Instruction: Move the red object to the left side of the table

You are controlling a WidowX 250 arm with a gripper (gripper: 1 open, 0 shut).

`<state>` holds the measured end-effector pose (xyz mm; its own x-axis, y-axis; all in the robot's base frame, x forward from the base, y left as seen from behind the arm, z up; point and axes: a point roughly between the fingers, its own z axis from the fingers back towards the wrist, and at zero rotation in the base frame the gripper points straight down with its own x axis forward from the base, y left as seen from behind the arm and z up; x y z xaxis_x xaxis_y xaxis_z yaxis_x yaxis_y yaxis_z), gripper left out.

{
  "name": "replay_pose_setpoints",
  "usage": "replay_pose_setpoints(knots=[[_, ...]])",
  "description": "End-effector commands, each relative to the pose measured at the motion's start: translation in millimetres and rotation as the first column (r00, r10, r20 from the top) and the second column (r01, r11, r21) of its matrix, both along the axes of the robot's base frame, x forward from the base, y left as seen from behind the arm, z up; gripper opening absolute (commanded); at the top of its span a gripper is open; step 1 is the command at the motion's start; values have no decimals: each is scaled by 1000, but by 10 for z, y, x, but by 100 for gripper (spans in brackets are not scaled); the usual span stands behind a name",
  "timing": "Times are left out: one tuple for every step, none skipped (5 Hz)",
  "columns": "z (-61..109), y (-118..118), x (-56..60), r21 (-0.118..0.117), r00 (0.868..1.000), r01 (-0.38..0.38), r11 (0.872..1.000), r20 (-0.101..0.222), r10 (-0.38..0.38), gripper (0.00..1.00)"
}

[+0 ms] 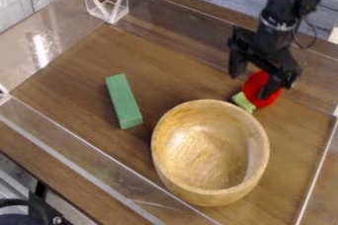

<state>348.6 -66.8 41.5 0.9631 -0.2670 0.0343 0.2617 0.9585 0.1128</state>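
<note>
In the camera view, the brown wood-grain table (73, 76) spreads beneath a single black robot arm (287, 2), which reaches in from the one o'clock edge of the picture. The round wooden bowl (211, 152) sits toward five o'clock on the tabletop; the green block (125, 102) lies off the bowl's ten o'clock side, its long axis running roughly from eleven to five. The black gripper (255, 78) has its fingers spread apart over the red object (268, 90), which rests just off the bowl's one o'clock rim, partly hidden by the nearer finger. From the midpoint between the fingertips, the red fruit lies toward four o'clock, its long axis tilting from about one to seven, with the pale green stem (243, 102) at the lower end. Whether the fingers touch it cannot be told. The coming move likely calls for a small shift toward four o'clock, then lowering and closing across the fruit's body.
</note>
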Motion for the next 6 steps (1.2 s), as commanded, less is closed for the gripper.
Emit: replay_pose_setpoints(knots=[[14, -7, 58, -19, 999, 2, 1000, 36, -2, 100], [-27, 11, 66, -27, 999, -3, 1000, 36, 4, 0], [152, 107, 38, 2, 1000, -7, 1000, 12, 7, 0], [369, 229, 15, 35, 1000, -18, 999, -17, 19, 0], [622, 442, 5, 64, 999, -49, 997, -17, 50, 0], [807, 654, -10, 81, 997, -76, 994, -10, 77, 0]])
